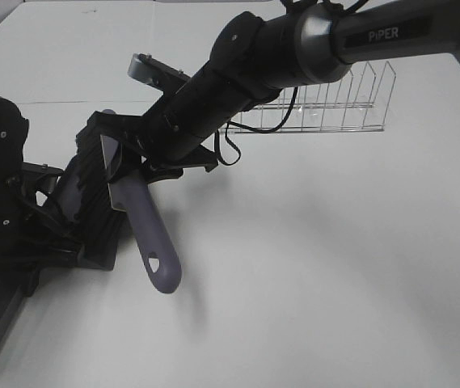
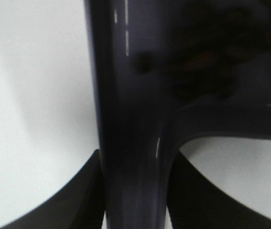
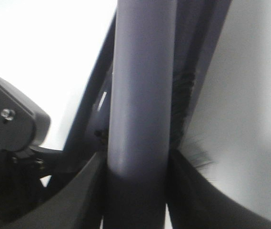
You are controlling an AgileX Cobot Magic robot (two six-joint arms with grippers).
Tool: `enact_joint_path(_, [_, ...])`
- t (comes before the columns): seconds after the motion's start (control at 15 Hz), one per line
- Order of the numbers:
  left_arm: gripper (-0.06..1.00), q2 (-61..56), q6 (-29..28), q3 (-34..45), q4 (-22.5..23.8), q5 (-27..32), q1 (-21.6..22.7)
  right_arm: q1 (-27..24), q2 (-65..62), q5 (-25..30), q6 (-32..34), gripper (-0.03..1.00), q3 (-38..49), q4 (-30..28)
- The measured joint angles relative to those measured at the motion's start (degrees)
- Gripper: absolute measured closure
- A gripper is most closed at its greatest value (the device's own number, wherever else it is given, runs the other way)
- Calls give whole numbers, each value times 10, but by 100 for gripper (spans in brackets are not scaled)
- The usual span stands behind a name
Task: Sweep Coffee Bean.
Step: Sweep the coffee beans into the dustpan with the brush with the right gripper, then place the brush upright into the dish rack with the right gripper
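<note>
Two pincers busy: left pincer [image 2: 135, 205] clamped on dustpan [image 1: 96, 222] handle, right pincer [image 3: 137, 195] clamped on brush [image 1: 145, 230]. Likely coffee bean [image 2: 199, 62]: blurred brownish cluster inside dustpan, scene left; none seen on tabletop [image 1: 335, 267]. Keep dustpan tipped back; draw bristles off gently.

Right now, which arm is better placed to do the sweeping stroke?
Right. The right gripper is shut on the brush, bristles at the dustpan; the left gripper only holds the dustpan.
</note>
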Motion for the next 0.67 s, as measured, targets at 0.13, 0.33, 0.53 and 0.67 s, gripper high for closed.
enact_joint_path(0.13, [62, 0, 5, 0, -2, 1, 0, -19, 0, 18, -54, 60, 0, 80])
enact_joint_path(0.33, [62, 0, 6, 0, -5, 2, 0, -40, 0, 39, -81, 60, 0, 105])
enact_joint_path(0.53, [62, 0, 7, 0, -10, 2, 6, -62, -34, 49, -81, 60, 1, 62])
enact_joint_path(0.67, [62, 0, 9, 0, -26, 3, 18, -82, -85, 57, -78, 60, 1, 16])
